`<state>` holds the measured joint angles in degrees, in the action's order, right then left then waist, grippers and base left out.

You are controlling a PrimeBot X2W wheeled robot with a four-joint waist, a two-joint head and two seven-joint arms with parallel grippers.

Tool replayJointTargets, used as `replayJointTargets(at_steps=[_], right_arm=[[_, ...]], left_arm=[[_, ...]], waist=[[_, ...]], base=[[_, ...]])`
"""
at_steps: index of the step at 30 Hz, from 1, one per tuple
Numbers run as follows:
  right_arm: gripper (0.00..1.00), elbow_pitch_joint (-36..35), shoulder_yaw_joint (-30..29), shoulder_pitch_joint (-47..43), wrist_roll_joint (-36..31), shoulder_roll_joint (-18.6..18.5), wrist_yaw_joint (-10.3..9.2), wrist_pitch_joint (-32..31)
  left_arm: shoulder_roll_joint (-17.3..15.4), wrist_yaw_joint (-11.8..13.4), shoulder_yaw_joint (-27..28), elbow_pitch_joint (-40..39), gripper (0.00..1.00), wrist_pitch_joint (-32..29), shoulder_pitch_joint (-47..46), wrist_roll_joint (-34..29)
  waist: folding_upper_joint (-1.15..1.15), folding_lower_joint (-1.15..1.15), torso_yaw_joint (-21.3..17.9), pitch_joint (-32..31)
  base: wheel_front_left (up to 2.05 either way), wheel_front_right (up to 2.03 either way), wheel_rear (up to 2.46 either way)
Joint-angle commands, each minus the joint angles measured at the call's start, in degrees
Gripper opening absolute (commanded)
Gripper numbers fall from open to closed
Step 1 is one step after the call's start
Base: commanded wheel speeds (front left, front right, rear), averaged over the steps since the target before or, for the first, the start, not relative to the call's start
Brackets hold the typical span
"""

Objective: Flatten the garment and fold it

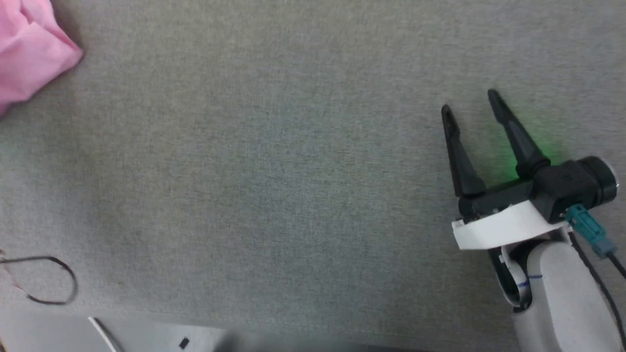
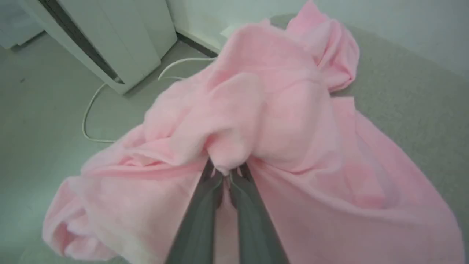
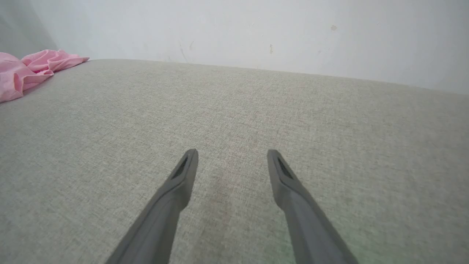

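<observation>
The garment [image 2: 278, 110] is a light pink, wrinkly cloth bunched in loose folds. In the left wrist view it covers most of the picture, and my left gripper [image 2: 226, 175] is shut on a pinched fold of it near the middle. A corner of the garment [image 1: 29, 49] lies at the top left of the head view, and the garment [image 3: 33, 68] lies at the far left edge of the right wrist view. My right gripper [image 1: 469, 105] stands open above bare grey cloth at the right, far from the garment. Its fingers [image 3: 185, 172] hold nothing.
The work surface [image 1: 274, 161] is a grey woven cloth top with a pale wall [image 3: 256, 29] behind it. A white cabinet [image 2: 110, 40] and a white cable [image 2: 88, 110] are on the floor past the surface edge. A dark wire loop [image 1: 49, 281] lies at the lower left.
</observation>
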<state>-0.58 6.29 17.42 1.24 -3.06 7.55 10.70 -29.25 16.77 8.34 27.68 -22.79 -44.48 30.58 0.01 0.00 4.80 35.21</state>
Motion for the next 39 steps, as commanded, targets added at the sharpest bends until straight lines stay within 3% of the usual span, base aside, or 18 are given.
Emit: replayJointTargets(at_steps=[1, 8, 12, 15, 20, 28, 32, 39], right_arm=[[1.00, 1.09, -0.23, -0.92, 0.60, 0.02, -0.06, 0.46], [1.00, 5.08, -2.06, -5.22, 1.91, 0.15, -0.06, 1.57], [1.00, 6.03, -3.41, -7.86, 3.55, 0.17, -0.06, 1.93], [1.00, 6.17, -4.87, -9.56, 4.27, 0.17, -0.06, 2.06], [1.00, 5.77, -6.19, -11.33, 4.55, 0.17, -0.06, 1.72], [1.00, 4.93, -4.17, -11.60, 5.40, 0.18, -0.06, 0.73], [1.00, 5.07, -2.98, -11.63, 5.73, 0.18, -0.06, 0.38], [1.00, 5.16, -1.77, -11.81, 6.05, 0.18, -0.06, 0.18]], left_arm=[[-1.25, 0.12, 0.53, -0.79, 0.00, 5.27, 0.08, -1.75], [-2.55, -4.27, -1.35, -1.72, 0.00, 23.25, -2.10, -6.08], [-1.34, -7.67, -5.44, -3.35, 0.00, 27.28, -5.48, -7.73], [2.18, -9.40, -9.47, -5.77, 0.00, 28.20, -8.05, -8.34], [10.06, -12.10, -16.65, -9.30, 0.00, 26.76, -10.23, -7.81], [21.31, -15.16, -26.38, -10.41, 0.00, 23.18, -7.52, -5.47], [24.02, -16.11, -29.75, -6.20, 0.00, 21.12, -4.07, -3.53], [25.47, -15.37, -35.92, 8.10, 0.00, 9.17, 3.04, -1.36]], waist=[[-0.01, 0.00, 0.32, -7.00], [-0.01, 0.00, 0.19, -19.30], [-0.01, 0.00, -0.58, -24.53], [-0.01, 0.00, -1.55, -27.56], [-0.01, 0.00, -3.79, -30.23], [-0.01, 0.00, -10.50, -30.41], [-0.01, 0.00, -14.14, -29.76], [-0.01, 0.00, -19.41, -28.82]], base=[[0.00, 0.00, 0.00], [0.00, 0.00, 0.00], [0.00, 0.00, 0.00], [0.00, 0.00, 0.00], [0.00, 0.00, 0.00], [0.00, 0.00, 0.00], [0.00, 0.00, 0.00], [0.00, 0.00, 0.00]])
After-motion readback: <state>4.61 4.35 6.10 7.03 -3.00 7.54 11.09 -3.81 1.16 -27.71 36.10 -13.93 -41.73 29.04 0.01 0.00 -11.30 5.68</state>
